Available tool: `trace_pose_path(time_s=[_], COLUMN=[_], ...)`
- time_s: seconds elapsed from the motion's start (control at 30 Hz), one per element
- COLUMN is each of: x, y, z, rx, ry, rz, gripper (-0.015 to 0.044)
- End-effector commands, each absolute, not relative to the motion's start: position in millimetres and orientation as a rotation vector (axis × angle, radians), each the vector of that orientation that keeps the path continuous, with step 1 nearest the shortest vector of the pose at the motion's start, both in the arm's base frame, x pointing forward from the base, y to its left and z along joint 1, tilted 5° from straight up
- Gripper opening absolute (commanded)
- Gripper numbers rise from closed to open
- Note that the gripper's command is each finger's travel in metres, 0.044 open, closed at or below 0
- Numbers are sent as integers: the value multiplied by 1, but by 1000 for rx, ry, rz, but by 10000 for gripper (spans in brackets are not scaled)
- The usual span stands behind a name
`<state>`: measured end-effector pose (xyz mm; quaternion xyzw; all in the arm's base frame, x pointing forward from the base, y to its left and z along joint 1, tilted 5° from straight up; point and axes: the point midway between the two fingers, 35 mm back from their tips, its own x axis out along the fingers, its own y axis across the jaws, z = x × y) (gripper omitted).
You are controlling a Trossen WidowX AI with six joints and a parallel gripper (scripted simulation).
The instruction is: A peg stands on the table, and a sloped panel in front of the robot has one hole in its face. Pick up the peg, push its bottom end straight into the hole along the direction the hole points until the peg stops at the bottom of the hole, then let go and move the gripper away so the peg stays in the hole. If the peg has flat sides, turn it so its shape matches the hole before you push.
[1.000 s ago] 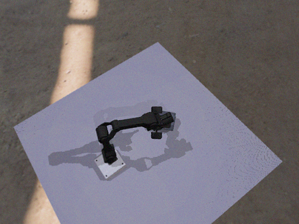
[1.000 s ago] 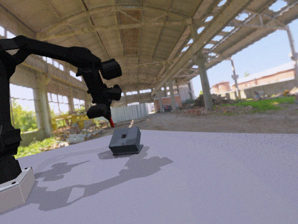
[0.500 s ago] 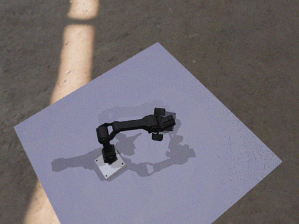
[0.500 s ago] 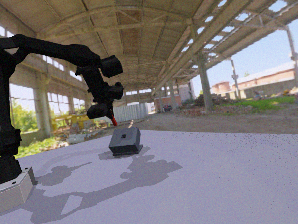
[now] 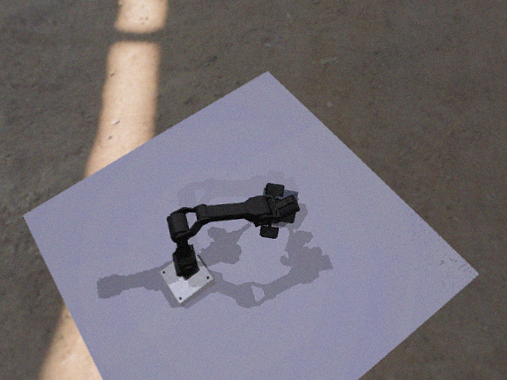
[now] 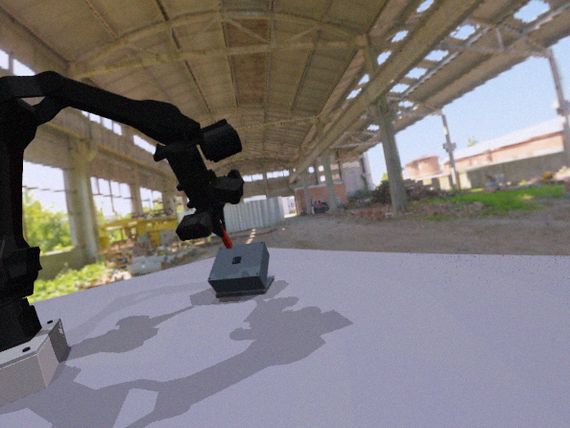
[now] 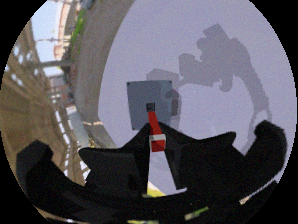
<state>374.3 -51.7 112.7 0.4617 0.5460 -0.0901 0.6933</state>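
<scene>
My gripper (image 7: 153, 125) (image 6: 222, 229) is shut on the red square peg (image 7: 155, 126) (image 6: 226, 238), which tilts down from the fingers. The grey sloped panel (image 7: 137, 95) (image 6: 225, 269) has one square hole (image 7: 150, 107) (image 6: 236, 260) near the middle of its face. In the wrist view the peg's far end shows just below the hole and the panel's edges look nearly square to the view. In the exterior view the peg's lower end is at the panel's upper back edge and looks above the face; the exact gap cannot be told. In the top view the arm hides the peg and the hole.
The arm's pale base plate (image 5: 189, 286) (image 6: 29, 369) stands on the light table (image 5: 259, 358) (image 6: 408, 365). The arm (image 5: 229, 211) (image 6: 120, 107) reaches over from the base to the panel. Its shadows fall around the panel.
</scene>
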Motion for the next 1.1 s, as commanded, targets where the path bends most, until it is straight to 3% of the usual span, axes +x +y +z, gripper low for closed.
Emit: trace_pose_path(time_s=[0.0, 1.07], x=[377, 389], y=[-49, -39], z=[104, 81], rx=[1049, 1059], ry=[1217, 1208], rz=[-206, -202], gripper=[0, 0])
